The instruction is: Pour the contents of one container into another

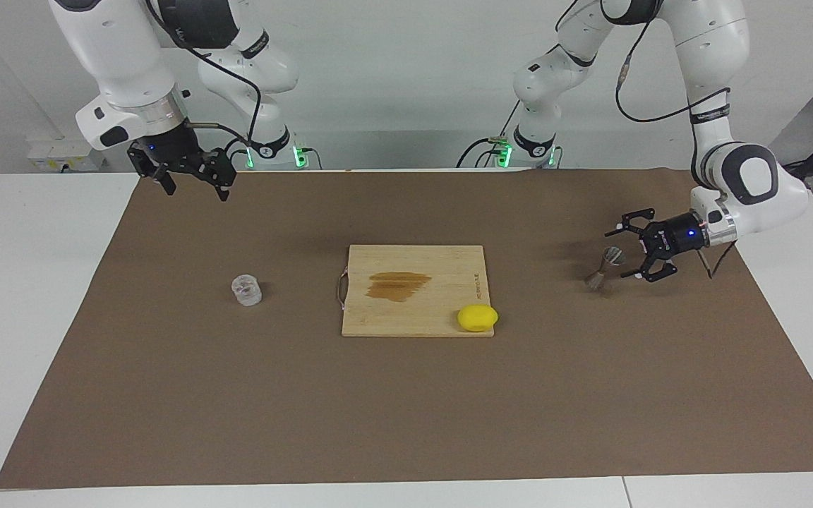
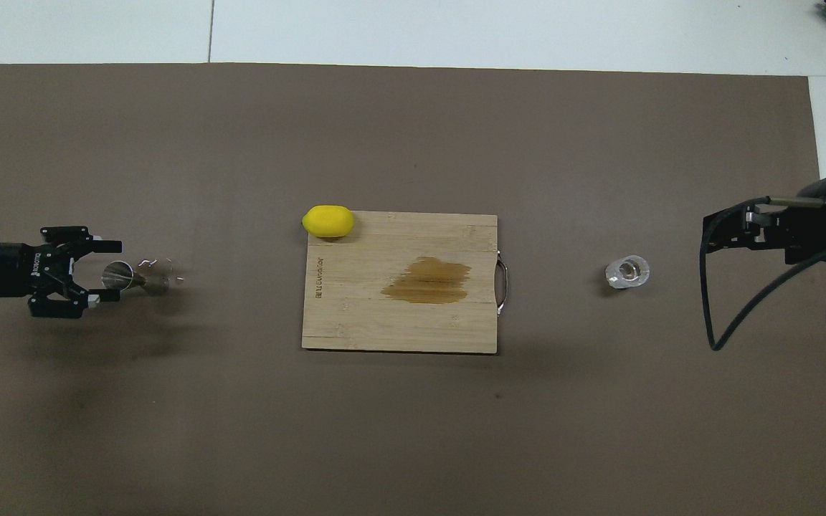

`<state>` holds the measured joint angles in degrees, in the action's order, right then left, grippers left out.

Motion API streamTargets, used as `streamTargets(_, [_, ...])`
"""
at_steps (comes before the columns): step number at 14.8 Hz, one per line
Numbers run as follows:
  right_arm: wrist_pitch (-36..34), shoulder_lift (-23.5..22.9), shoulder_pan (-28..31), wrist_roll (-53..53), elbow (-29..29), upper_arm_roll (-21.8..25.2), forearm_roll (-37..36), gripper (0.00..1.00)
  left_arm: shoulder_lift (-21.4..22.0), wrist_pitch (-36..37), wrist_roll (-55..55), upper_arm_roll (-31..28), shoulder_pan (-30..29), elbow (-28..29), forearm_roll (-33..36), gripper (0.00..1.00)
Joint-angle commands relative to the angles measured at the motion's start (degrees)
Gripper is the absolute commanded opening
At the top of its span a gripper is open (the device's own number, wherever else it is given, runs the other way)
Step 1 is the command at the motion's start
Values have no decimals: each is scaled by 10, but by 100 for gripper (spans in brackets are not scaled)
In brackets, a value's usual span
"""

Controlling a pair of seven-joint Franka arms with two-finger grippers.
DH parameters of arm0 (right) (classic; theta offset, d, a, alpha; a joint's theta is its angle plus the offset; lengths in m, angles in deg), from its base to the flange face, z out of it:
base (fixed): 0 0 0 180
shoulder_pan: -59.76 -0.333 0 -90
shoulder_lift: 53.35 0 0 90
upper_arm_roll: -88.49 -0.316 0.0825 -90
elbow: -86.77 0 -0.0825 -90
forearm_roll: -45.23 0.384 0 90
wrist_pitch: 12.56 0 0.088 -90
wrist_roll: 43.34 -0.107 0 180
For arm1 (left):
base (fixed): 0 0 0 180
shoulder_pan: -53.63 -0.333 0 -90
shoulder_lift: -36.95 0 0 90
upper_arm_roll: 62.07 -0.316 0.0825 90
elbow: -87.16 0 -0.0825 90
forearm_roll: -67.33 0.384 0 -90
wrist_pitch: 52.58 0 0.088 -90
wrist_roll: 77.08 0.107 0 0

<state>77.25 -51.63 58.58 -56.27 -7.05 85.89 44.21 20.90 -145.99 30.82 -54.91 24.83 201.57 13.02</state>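
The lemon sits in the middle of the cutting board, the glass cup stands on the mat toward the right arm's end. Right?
Not quite. The lemon lies at a corner of the cutting board, not its middle, as the overhead view shows. The glass cup does stand on the mat toward the right arm's end.

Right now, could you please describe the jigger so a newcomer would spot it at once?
Start at the cutting board mid-mat and go toward the left arm's end. The jigger stands there, at the open left gripper. It is silvery metal and hourglass-shaped, unlike the clear glass cup.
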Motion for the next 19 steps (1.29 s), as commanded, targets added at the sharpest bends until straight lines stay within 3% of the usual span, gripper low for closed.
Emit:
streamTargets(1, [-8, 1, 0, -3, 3, 3, 10, 100, -21, 49, 85, 3, -20, 8, -29, 100])
streamTargets(3, [-8, 1, 0, -3, 3, 3, 10, 100, -52, 67, 112, 3, -27, 6, -33, 100])
streamTargets(7, [-8, 1, 0, -3, 3, 3, 10, 100, -56, 72, 183, 3, -39, 1, -47, 100])
streamTargets(11, [-8, 1, 0, -3, 3, 3, 10, 100, -84, 95, 187, 3, -58, -1, -83, 100])
streamTargets(14, [-8, 1, 0, -3, 3, 3, 10, 100, -116, 126, 297, 3, -69, 1, -123, 100])
streamTargets(19, [-8, 1, 0, -3, 3, 3, 10, 100, -122, 159, 377, 1, -69, 10, -126, 100])
